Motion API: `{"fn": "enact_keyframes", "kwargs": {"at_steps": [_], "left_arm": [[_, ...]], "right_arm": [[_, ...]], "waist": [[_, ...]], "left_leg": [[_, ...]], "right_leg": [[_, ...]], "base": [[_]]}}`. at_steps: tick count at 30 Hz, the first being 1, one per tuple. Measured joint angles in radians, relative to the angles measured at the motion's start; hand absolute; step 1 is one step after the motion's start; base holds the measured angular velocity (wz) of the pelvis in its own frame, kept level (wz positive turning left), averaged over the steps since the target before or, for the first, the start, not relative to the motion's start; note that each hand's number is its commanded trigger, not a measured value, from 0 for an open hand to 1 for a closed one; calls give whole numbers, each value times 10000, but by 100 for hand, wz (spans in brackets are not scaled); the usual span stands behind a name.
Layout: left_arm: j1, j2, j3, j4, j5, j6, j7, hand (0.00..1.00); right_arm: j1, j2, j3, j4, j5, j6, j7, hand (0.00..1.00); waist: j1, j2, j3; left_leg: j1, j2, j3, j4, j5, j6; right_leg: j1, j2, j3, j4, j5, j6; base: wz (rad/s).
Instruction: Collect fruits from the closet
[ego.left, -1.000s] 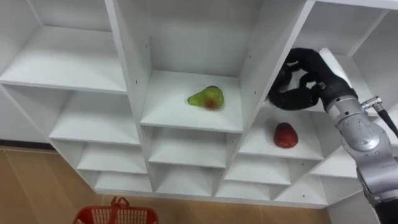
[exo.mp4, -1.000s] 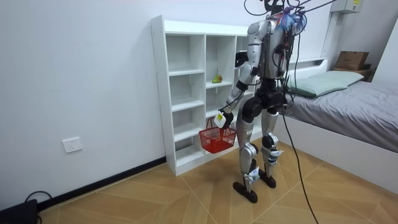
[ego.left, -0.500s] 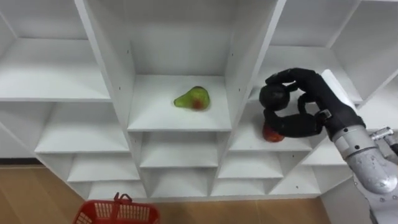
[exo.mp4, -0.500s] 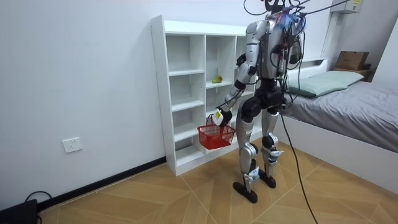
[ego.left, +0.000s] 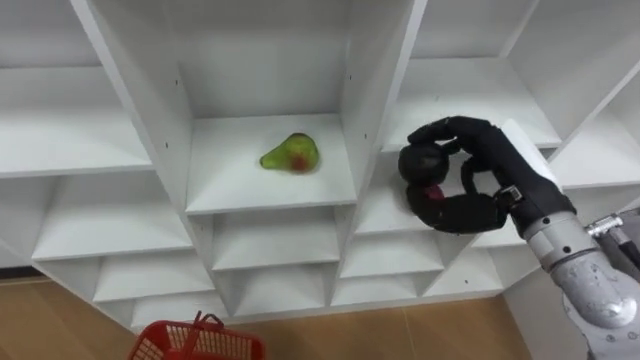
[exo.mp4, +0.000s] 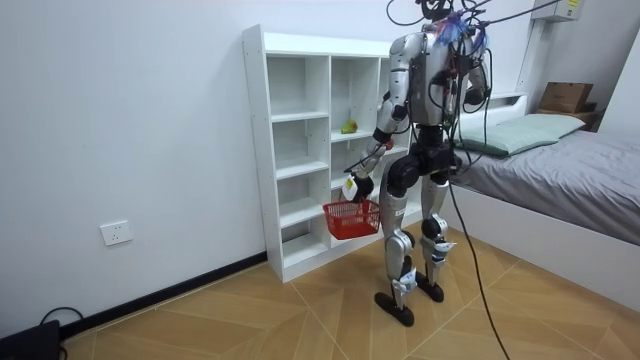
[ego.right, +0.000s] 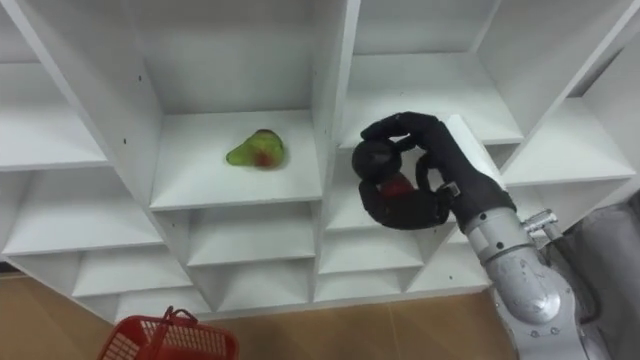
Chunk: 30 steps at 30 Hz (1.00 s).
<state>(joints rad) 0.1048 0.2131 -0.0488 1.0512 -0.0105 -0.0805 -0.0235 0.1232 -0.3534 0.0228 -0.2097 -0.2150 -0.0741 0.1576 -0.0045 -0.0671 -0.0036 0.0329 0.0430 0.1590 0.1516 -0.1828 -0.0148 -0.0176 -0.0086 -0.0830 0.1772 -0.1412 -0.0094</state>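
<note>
- Two fruits lie in the white open-shelved closet (ego.left: 365, 110): one green pear with a red blush (ego.left: 290, 154) and one red apple (ego.right: 397, 186).
- The pear lies on its side in the middle column. The apple sits one column to the right, on a slightly lower shelf.
- There is one red plastic basket (ego.left: 195, 342). It shows low at the left of the eye views, below the shelves, with no fruit seen in it.
- The black right hand (ego.left: 490, 150) is raised before the apple's compartment, its fingers (ego.left: 450, 212) and thumb curled into a loose ring that grips nothing. The apple peeks through the gap from the shelf behind.
- The right eye view shows more of the apple; in the left eye view only a red sliver clears the hand.
- The room view adds the left hand (exo.mp4: 352, 187), lowered at hip height and closed on the basket's handle, with the basket hanging under it.
- That view also shows the robot standing upright on a wooden floor (exo.mp4: 300, 320) facing the closet. One bed (exo.mp4: 570, 160) is on the room view's right and one white wall socket (exo.mp4: 117, 233) on its left.
</note>
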Motion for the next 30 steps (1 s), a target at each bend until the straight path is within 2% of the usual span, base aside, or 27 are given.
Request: {"fn": "enact_keyframes", "kwargs": {"at_steps": [4,7,12,14,22,25,30], "left_arm": [[-247,-6,-337,143,-6,-5,-3,100],[-364,-13,-471,-16,-5,-82,-91,100],[-491,13,-903,-217,-15,-143,-90,100],[-598,4,-1067,-416,4,-141,-88,100],[-1084,-49,-1710,-807,16,-262,-182,100],[-1063,-41,-1726,-1262,12,-338,-345,100],[-960,-25,-1937,-2213,0,-514,-620,100]], "right_arm": [[29,143,399,-200,10,-4,-5,100],[163,500,696,-200,-277,-3,82,100],[187,515,1215,-115,-587,-40,134,100],[174,575,1560,420,-1128,-227,-105,100],[62,622,2382,2062,-2040,-336,-131,100],[-167,664,2535,2935,-2587,-442,-206,100],[-233,741,2928,4140,-3074,-472,-473,100]], "waist": [[34,35,25],[72,93,49],[30,208,71],[30,210,63],[132,294,129],[147,353,168],[349,376,169]], "left_leg": [[-59,2,19,3,-1,0],[-243,8,16,58,-1,1],[-494,19,-81,173,-1,2],[-656,18,-188,252,0,2],[-1296,21,-300,573,3,19],[-1543,20,-324,668,16,39],[-1783,7,-386,773,38,51]], "right_leg": [[-119,2,5,85,0,0],[-267,2,-10,103,8,-13],[-447,-8,-114,135,15,-24],[-526,-23,-237,138,16,-26],[-1070,-87,-489,402,21,-35],[-1274,-108,-551,440,21,-50],[-1453,-128,-586,445,34,-70]], "base": [[0],[0],[6],[14],[7],[1],[3]]}}
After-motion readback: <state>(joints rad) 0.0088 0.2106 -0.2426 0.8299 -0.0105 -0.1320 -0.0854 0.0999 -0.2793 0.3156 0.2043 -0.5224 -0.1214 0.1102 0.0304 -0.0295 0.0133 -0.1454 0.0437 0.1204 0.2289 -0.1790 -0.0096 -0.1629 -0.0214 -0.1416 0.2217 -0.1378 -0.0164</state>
